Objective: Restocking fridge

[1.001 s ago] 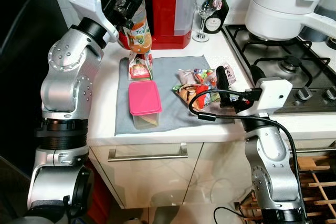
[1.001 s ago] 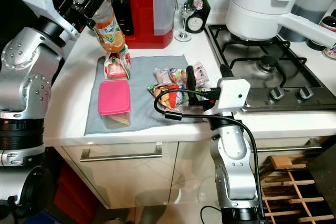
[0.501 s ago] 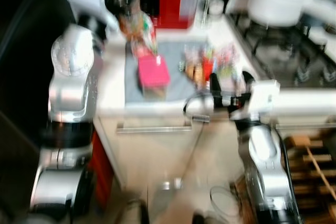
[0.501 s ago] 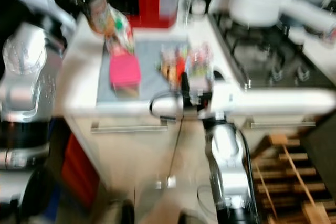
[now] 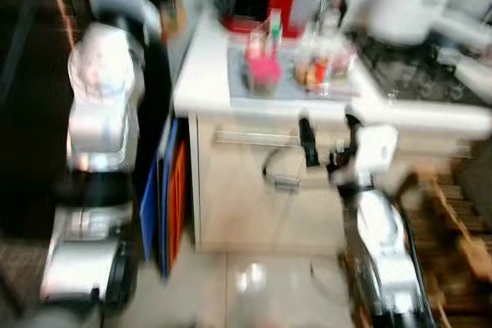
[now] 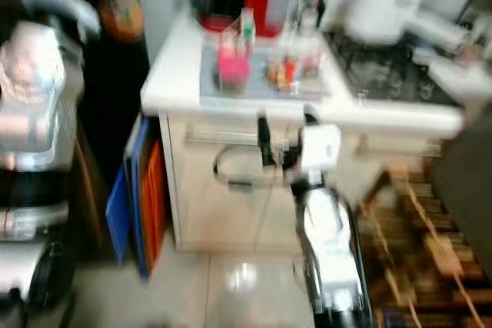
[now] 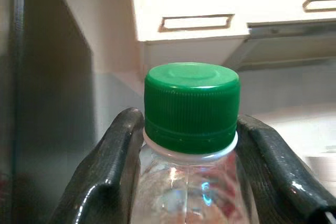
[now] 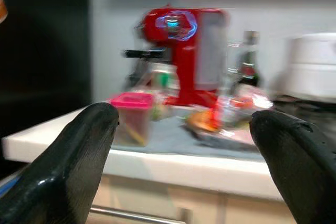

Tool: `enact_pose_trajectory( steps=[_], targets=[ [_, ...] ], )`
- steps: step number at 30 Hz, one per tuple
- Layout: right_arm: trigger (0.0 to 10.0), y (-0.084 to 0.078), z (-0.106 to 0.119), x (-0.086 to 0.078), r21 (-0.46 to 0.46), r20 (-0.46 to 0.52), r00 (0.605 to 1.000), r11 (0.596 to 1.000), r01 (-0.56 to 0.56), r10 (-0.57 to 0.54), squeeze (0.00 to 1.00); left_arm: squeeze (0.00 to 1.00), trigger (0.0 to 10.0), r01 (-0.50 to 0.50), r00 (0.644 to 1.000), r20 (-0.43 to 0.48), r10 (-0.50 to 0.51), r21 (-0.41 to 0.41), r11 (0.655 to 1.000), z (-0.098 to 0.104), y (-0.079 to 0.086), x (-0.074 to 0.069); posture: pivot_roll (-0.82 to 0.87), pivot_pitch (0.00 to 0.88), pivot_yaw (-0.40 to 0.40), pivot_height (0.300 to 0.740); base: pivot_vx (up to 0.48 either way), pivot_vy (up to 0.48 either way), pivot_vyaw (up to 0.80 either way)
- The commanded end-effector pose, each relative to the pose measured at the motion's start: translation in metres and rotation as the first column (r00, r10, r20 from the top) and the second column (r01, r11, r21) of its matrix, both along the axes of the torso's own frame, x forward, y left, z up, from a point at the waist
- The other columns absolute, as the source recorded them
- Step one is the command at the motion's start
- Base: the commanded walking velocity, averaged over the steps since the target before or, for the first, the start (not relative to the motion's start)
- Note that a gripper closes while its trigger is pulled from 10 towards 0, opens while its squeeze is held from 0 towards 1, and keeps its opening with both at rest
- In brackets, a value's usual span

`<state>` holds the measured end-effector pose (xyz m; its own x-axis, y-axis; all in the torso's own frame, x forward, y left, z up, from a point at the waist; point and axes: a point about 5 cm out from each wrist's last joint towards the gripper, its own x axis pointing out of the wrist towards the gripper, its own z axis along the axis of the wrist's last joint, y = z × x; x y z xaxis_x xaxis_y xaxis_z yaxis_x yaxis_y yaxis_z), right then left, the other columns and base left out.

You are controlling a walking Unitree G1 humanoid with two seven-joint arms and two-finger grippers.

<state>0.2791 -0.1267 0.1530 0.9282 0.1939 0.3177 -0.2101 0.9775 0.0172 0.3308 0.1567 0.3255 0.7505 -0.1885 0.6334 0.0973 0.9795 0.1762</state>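
Two arms in view, both head pictures blurred. One bottle (image 7: 191, 145) with a green cap (image 7: 191, 106), clamped at the neck between the two black fingers (image 7: 107, 182) of the left gripper (image 7: 191, 177); clear plastic below the cap, an orange label just visible in the right eye view, up at the far left beside the dark fridge front (image 5: 31, 113). Bottle held upright, off the counter and well apart from the other groceries.

Right gripper (image 8: 184, 145) empty, its two fingers (image 8: 68, 156) spread wide, hanging in front of the counter edge (image 8: 157, 163) and slightly above it, touching nothing.

On the white counter (image 5: 204, 82): one grey cloth (image 5: 238, 74), one box with a pink lid (image 8: 131, 100) on it, one small carton (image 5: 273, 24) just behind the box, a heap of colourful snack packets (image 5: 323, 67) beside it, number too blurred to count. Behind the cloth, one red coffee machine (image 8: 184, 51), one dark bottle (image 8: 249, 61). One white pot (image 5: 403, 1) on the hob (image 5: 423, 67) to the right. Two long handles (image 5: 254, 137) on the cabinet front. Blue and orange boards (image 5: 165, 190) leaning between cabinet and fridge.
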Motion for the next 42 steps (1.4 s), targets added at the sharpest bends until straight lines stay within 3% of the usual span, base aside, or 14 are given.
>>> enact_pose_trajectory(
  steps=[1,6,9,10,11,13,14,15,17,22,24,28,42],
  targets=[
    [10.0,-0.009,-0.002,-0.001,0.006,-0.002,0.999,0.999,0.051,-0.051,0.00,0.00,10.0,0.060,0.995,-0.076,-0.062,-0.030,0.998,-0.019,-0.012,-0.005,-0.06,0.000,0.014,0.740,0.000,0.000,0.00],
    [10.0,-0.017,-0.011,-0.008,-0.012,-0.028,0.995,0.995,0.096,-0.097,0.00,0.00,10.0,0.023,0.982,-0.187,-0.040,-0.089,0.996,-0.059,-0.012,-0.019,-0.05,0.000,0.012,0.740,0.000,0.000,0.00],
    [10.0,-0.019,-0.024,-0.014,-0.028,-0.077,0.993,0.995,0.092,-0.094,0.00,0.00,10.0,-0.099,0.953,-0.295,0.068,-0.091,0.991,-0.095,0.002,-0.031,-0.05,0.000,0.011,0.740,0.000,0.000,0.00],
    [10.0,-0.020,-0.030,-0.015,-0.034,-0.099,0.991,0.996,0.085,-0.088,0.00,0.00,10.0,-0.178,0.919,-0.369,0.138,-0.077,0.981,-0.117,0.013,-0.038,-0.05,0.000,0.010,0.740,0.000,0.000,0.00],
    [10.0,-0.020,-0.030,-0.015,-0.034,-0.099,0.991,0.996,0.085,-0.088,0.00,0.00,10.0,-0.178,0.919,-0.369,0.138,-0.077,0.981,-0.117,0.013,-0.038,-0.05,0.000,0.010,0.740,0.000,0.000,0.00],
    [10.0,-0.024,-0.034,-0.016,-0.035,-0.118,0.989,0.995,0.089,-0.092,0.00,0.00,10.0,-0.220,0.888,-0.421,0.183,-0.042,0.975,-0.136,0.019,-0.047,-0.05,0.000,0.004,0.740,0.000,0.000,0.00],
    [10.0,-0.026,-0.038,-0.017,-0.040,-0.132,0.987,0.995,0.091,-0.095,0.00,0.00,10.0,-0.208,0.872,-0.452,0.185,-0.002,0.978,-0.148,0.017,-0.053,-0.04,0.000,-0.004,0.740,0.000,0.000,0.00],
    [10.0,-0.026,-0.038,-0.017,-0.040,-0.132,0.987,0.995,0.091,-0.095,0.00,0.00,10.0,-0.208,0.872,-0.452,0.185,-0.002,0.978,-0.148,0.017,-0.053,-0.04,0.000,-0.004,0.740,0.000,0.000,0.00],
    [10.0,-0.032,-0.048,-0.019,-0.048,-0.176,0.980,0.995,0.089,-0.096,0.00,0.00,10.0,-0.176,0.847,-0.507,0.161,0.019,0.984,-0.167,0.008,-0.062,-0.04,0.000,-0.015,0.740,0.000,0.000,0.00],
    [10.0,-0.032,-0.058,-0.018,-0.056,-0.222,0.973,0.997,0.049,-0.060,0.00,0.00,10.0,-0.192,0.833,-0.525,0.174,0.021,0.981,-0.175,0.007,-0.052,-0.04,0.000,-0.017,0.740,0.000,0.000,0.00],
    [10.0,-0.030,-0.063,-0.010,-0.034,-0.249,0.967,0.999,0.042,-0.049,0.00,0.00,10.0,-0.221,0.800,-0.568,0.192,0.018,0.975,-0.189,0.008,-0.045,-0.06,0.000,-0.012,0.740,0.000,0.000,0.00],
    [10.0,-0.032,-0.066,-0.001,-0.005,-0.272,0.960,0.998,0.062,-0.061,0.00,0.00,10.0,-0.232,0.776,-0.598,0.200,0.024,0.972,-0.200,0.004,-0.041,-0.06,0.000,-0.010,0.740,-0.275,0.000,0.00],
    [10.0,-0.024,-0.071,-0.001,-0.010,-0.273,0.962,1.000,0.023,-0.025,0.00,0.00,10.0,-0.234,0.782,-0.588,0.204,0.026,0.972,-0.202,0.001,-0.032,-0.05,0.000,-0.011,0.740,-0.382,0.000,0.00]
  ],
)
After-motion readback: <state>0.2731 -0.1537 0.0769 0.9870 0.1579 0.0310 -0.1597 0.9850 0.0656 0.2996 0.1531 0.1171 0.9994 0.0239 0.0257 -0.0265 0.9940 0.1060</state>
